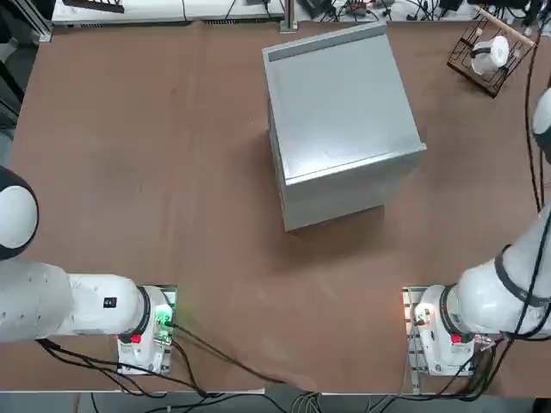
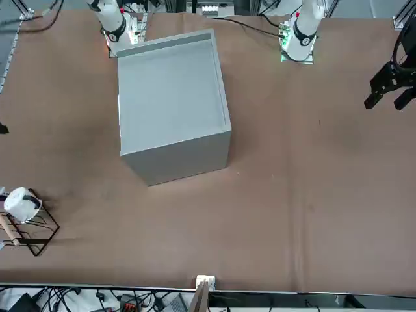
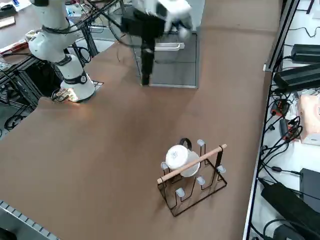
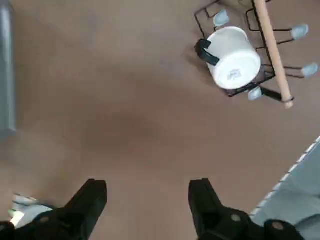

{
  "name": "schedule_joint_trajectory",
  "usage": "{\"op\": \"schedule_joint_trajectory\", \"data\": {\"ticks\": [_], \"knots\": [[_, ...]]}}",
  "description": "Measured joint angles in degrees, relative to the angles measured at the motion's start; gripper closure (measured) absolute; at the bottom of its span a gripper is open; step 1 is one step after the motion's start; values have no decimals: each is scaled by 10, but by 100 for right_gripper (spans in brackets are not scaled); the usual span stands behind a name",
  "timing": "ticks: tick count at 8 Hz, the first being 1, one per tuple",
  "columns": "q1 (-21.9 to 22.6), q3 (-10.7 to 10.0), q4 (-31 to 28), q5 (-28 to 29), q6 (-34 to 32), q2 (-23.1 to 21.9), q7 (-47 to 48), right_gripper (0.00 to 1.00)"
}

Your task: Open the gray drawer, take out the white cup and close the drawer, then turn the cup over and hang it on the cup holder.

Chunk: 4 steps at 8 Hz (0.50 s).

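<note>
The gray drawer [image 3: 169, 48] is shut in its cabinet [image 1: 340, 120], which stands mid-table, also shown in the front view [image 2: 172, 104]. The white cup [image 4: 233, 57] has a dark handle and hangs tilted on a peg of the cup holder [image 4: 270, 45], bottom outward. That rack stands at the table's far right corner [image 1: 491, 60], with the cup [image 1: 487, 53] on it; both appear in the side view as cup [image 3: 181, 159] and holder [image 3: 200, 186]. My right gripper [image 4: 147, 200] hangs open and empty above bare table, between cabinet and rack, fingers pointing down [image 3: 145, 80].
Cables and power bricks [image 3: 300, 75] lie beyond the table's far edge. The cabinet's side [image 4: 6, 70] shows at the edge of the wrist view. My right arm's base [image 1: 443, 331] is at the near edge.
</note>
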Motion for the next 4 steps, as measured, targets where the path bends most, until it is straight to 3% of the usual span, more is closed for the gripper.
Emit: {"op": "schedule_joint_trajectory", "data": {"ticks": [2, 4], "knots": [[20, 12, -44, 17, 2, -65, 109, 0], [56, 15, -148, 24, 84, -143, 236, 0]]}}
